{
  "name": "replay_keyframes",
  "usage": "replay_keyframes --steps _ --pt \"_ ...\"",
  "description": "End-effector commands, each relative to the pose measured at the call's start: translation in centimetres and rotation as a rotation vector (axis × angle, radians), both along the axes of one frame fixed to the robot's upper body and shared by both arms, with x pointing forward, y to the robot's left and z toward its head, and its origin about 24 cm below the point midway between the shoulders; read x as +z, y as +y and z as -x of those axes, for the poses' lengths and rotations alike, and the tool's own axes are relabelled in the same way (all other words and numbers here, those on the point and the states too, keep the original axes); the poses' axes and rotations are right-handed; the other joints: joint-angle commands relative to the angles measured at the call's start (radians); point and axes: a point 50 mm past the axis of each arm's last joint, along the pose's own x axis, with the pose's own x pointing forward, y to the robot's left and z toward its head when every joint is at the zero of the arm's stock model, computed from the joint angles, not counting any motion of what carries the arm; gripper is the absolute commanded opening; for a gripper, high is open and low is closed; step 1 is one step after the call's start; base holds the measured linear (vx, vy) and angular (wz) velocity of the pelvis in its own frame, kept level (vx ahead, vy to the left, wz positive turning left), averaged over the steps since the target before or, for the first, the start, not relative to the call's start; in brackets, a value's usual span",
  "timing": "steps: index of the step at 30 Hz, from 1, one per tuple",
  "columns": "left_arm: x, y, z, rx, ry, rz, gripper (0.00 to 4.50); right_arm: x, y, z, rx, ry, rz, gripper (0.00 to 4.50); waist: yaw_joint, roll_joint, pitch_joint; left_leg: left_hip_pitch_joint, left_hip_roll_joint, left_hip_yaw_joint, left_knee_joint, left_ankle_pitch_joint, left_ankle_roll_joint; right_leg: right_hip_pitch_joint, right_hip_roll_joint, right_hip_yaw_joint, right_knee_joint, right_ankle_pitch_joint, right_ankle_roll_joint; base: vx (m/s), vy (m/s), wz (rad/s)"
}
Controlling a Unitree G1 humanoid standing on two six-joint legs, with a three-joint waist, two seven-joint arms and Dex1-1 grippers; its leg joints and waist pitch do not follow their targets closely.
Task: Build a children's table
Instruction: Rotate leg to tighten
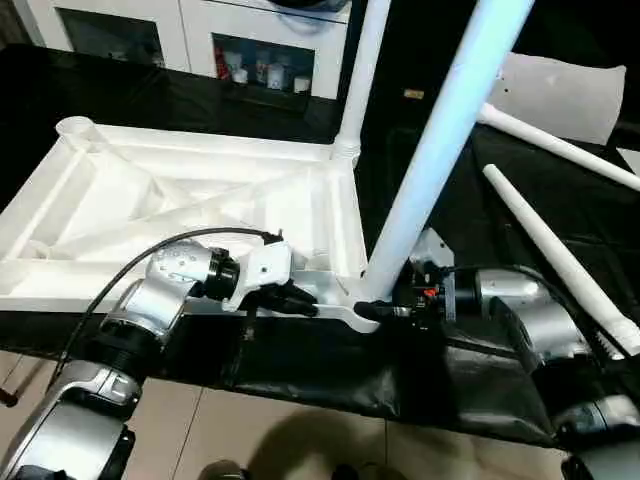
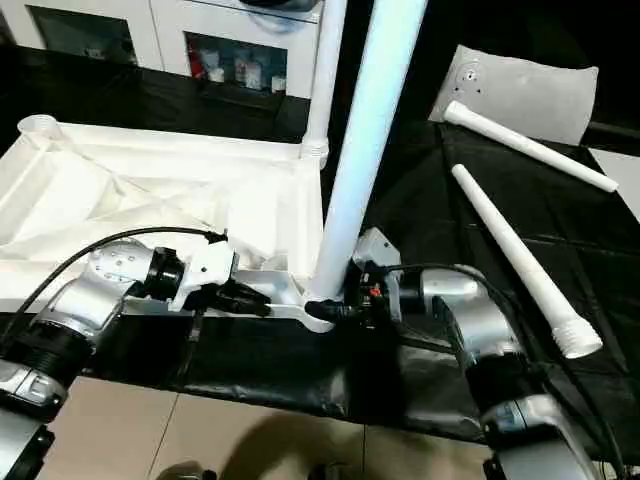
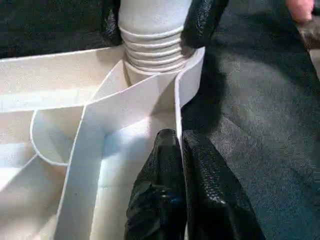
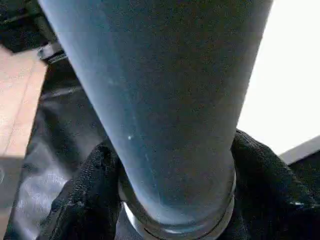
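Item: children's table, part assembled.

- White ribbed panel (image 1: 150, 200): lies underside up on the left half of the black-covered tabletop (image 1: 480, 200), round sockets at its corners.
- Near-right leg (image 1: 440, 130): stands upright in the panel's near right corner socket. Several thread rings are visible above the socket rim in the left wrist view.
- Far-right leg (image 1: 360, 70): upright in the panel's far right socket.
- Two loose legs (image 1: 560, 250) and (image 1: 560, 150): lie on the cloth to the right, well apart from the panel. The farther one reaches the white pillow-like slab (image 1: 570, 90).
- Left tool (image 3: 181, 190): closed, pinching the panel's near rim wall just left of the near right socket.
- Right tool (image 2: 330, 310): its fingers (image 4: 85, 200) clasp the near-right leg on both sides at the base, just above the socket.
- Surroundings: white cabinet (image 1: 250, 40) with dark compartments beyond the tabletop; pale floor (image 1: 300, 430) at the near edge.
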Motion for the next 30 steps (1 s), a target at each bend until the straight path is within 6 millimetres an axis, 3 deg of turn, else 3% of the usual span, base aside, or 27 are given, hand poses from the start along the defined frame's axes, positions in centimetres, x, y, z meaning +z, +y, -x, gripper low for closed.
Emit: replay_keyframes --steps 1,2,4,5,6,8,12,17,18,20,22,25,30 --pt "0.0 -2.2 -0.3 0.088 -0.018 0.072 0.0 -0.8 1.7 0.1 -0.099 0.049 -0.015 2.72 -0.005 0.008 -0.065 0.006 0.062 -0.01 -0.076 -0.055 0.077 0.057 -0.087 0.049 -0.062 -0.167 -0.246 0.0 0.0 0.0" --pt "0.0 -2.4 -0.5 0.119 -0.016 0.082 0.0 -1.0 2.1 0.1 -0.133 0.061 -0.021 2.72 -0.008 0.01 -0.062 0.006 0.06 -0.011 -0.079 -0.089 0.052 0.059 -0.088 0.049 -0.071 -0.232 -0.226 0.0 0.0 0.0" --pt "0.1 -3.6 -1.0 0.227 -0.018 0.132 0.0 -1.5 3.8 0.4 -0.213 0.085 -0.065 2.72 -0.014 0.003 -0.056 0.004 0.055 -0.015 -0.085 -0.143 0.017 0.058 -0.09 0.049 -0.086 -0.375 -0.171 0.0 0.0 0.0" --pt "0.2 -4.1 -1.2 0.26 -0.015 0.154 0.0 -1.7 4.3 0.4 -0.237 0.091 -0.077 2.72 -0.014 0.003 -0.056 0.004 0.055 -0.015 -0.085 -0.143 0.017 0.058 -0.09 0.049 -0.086 -0.375 -0.171 0.0 0.0 0.0" --pt "0.4 -4.9 -1.5 0.31 -0.006 0.187 0.0 -2.0 5.0 0.4 -0.282 0.101 -0.089 2.72 -0.018 0.006 -0.051 0.013 0.056 -0.017 -0.088 -0.19 0.004 0.047 -0.09 0.049 -0.096 -0.454 -0.147 0.0 0.0 0.0" --pt "0.6 -5.4 -1.6 0.341 -0.012 0.197 0.0 -2.2 5.3 0.2 -0.33 0.106 -0.088 2.72 -0.02 0.007 -0.052 0.013 0.053 -0.021 -0.091 -0.205 0.006 0.05 -0.092 0.048 -0.106 -0.525 -0.111 0.0 0.0 0.0" --pt "1.2 -8.0 -2.3 0.51 -0.017 0.243 0.0 -3.1 6.2 -1.1 -0.595 0.171 -0.084 2.72 -0.029 0.004 -0.054 0.013 0.05 -0.02 -0.09 -0.18 0.01 0.046 -0.088 0.048 -0.108 -0.505 -0.108 0.0 0.0 0.0" --pt "2.1 -10.1 -2.8 0.658 -0.072 0.269 0.0 -2.8 7.3 -2.0 -0.72 0.168 -0.048 2.72 -0.033 0.008 -0.06 0.005 0.048 -0.016 -0.087 -0.126 0.034 0.052 -0.082 0.051 -0.093 -0.347 -0.137 0.0 0.0 0.0" --pt "2.2 -10.4 -2.7 0.653 -0.075 0.274 0.0 -2.8 7.4 -2.2 -0.745 0.176 -0.059 2.72 -0.032 0.005 -0.062 0.005 0.046 -0.014 -0.085 -0.115 0.047 0.054 -0.081 0.051 -0.092 -0.316 -0.141 0.0 0.0 0.0" --pt "2.2 -10.5 -2.7 0.651 -0.079 0.27 0.0 -2.7 7.4 -2.2 -0.755 0.179 -0.071 2.72 -0.03 0.004 -0.065 0.004 0.046 -0.012 -0.083 -0.081 0.064 0.057 -0.081 0.053 -0.085 -0.246 -0.156 0.0 0.0 0.0" --pt "2.2 -10.3 -2.7 0.651 -0.087 0.256 0.0 -2.6 7.1 -2.4 -0.777 0.174 -0.09 3.28 -0.03 0.003 -0.067 0.003 0.046 -0.011 -0.082 -0.057 0.082 0.06 -0.081 0.052 -0.081 -0.204 -0.171 0.0 0.0 0.0" --pt "2.0 -9.7 -2.8 0.641 -0.103 0.237 0.0 -2.5 6.2 -2.6 -0.803 0.126 -0.079 3.5 -0.031 0.004 -0.068 -0.001 0.046 -0.011 -0.081 -0.031 0.103 0.063 -0.081 0.051 -0.074 -0.144 -0.195 0.0 0.0 0.0" --pt "1.2 -7.2 -2.8 0.588 -0.105 0.179 0.0 -2.3 2.8 -2.4 -0.835 0.075 -0.097 3.97 -0.039 0.005 -0.071 -0.007 0.046 -0.012 -0.078 -0.01 0.127 0.067 -0.08 0.049 -0.071 -0.106 -0.209 0.0 0.0 0.0"
